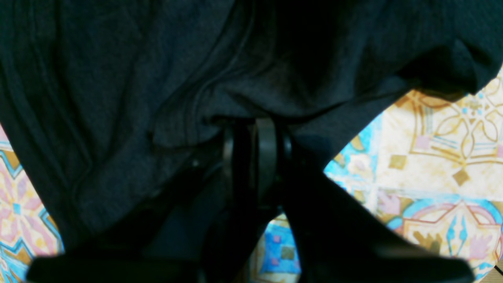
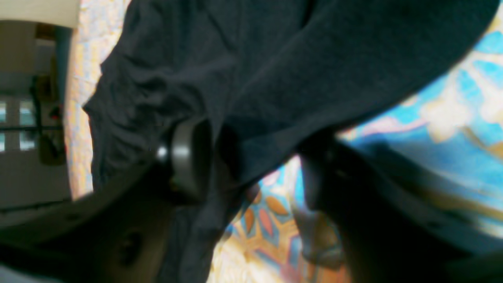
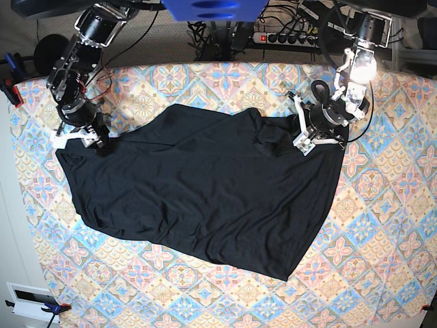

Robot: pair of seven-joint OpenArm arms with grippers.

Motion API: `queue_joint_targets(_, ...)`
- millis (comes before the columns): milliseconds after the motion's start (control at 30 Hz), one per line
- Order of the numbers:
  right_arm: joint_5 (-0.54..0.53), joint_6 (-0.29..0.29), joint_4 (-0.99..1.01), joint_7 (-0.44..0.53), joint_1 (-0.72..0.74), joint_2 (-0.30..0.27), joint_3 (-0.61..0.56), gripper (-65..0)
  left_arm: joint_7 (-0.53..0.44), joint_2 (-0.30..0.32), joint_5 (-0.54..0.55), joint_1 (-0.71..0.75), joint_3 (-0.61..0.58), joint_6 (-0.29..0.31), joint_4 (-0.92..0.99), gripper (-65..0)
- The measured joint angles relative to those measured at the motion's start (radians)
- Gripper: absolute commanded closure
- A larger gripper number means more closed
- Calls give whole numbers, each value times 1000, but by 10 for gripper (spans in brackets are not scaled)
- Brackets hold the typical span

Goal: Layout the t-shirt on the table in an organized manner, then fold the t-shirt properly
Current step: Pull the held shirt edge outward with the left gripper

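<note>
**Two grippers at the upper edge of a spread black t-shirt**

One t-shirt [image 3: 198, 191], plain black, lies spread over the middle of the table [image 3: 382, 225]. Cloth mostly flat; lower edge runs slanted, with a point reaching toward the near side. Ridge of folds near the upper middle.

Left gripper [image 3: 305, 140] sits at the shirt's upper corner on the base view's right. Left wrist view: fingers [image 1: 267, 149] pressed narrowly together, with a bunched fold of the black fabric pinched between them. Fabric rises and drapes away from the tips; patterned table cover visible beneath, to the side.

Right gripper [image 3: 95, 140] sits at the opposite upper corner, on the base view's left. Right wrist view: jaws stand apart, one pad [image 2: 184, 157] against a gathered edge of fabric, the other finger dark and blurred on the far side of the fold. Cloth hangs between the two fingers; no clamp on it can be made out.

No containers on the table; the shirt is the only item resting on it.
</note>
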State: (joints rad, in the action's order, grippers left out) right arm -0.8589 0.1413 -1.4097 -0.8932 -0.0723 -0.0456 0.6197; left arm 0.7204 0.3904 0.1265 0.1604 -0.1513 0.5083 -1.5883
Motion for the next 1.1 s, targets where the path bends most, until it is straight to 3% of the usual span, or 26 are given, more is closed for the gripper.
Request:
queue_joint_targets(133, 8, 0, 6, -11, -2, 10, -21, -67, 1, 0, 0, -2, 0, 0, -1, -101)
queue_joint_targets(300, -2, 0, 8, -19, -5, 9, -23, -74, 63, -6, -41, 10, -5, -12, -63, -112)
queue_joint_targets(400, -2, 0, 8, -18, -6, 9, -23, -75, 186, -24, -27, 23, 66, 8, -120, -155)
queue_joint_targets(600, -2, 0, 8, -18, -5, 9, -23, -75, 377, -35, 206, 47, 254, 27, -203, -232)
queue_joint_targets(733, -2, 0, 8, -19, -5, 9, -23, -76, 440, -22, 439, 36, 403, 27, -210, -245)
queue_joint_targets(933, -2, 0, 8, -16, -5, 9, -23, -76, 570, -13, 723, 95, 721, 16, -29, -247)
queue_joint_targets(1100, -2, 0, 8, -14, -7, 8, -27, -75, 587, 30, 874, 171, 819, 23, 151, -247)
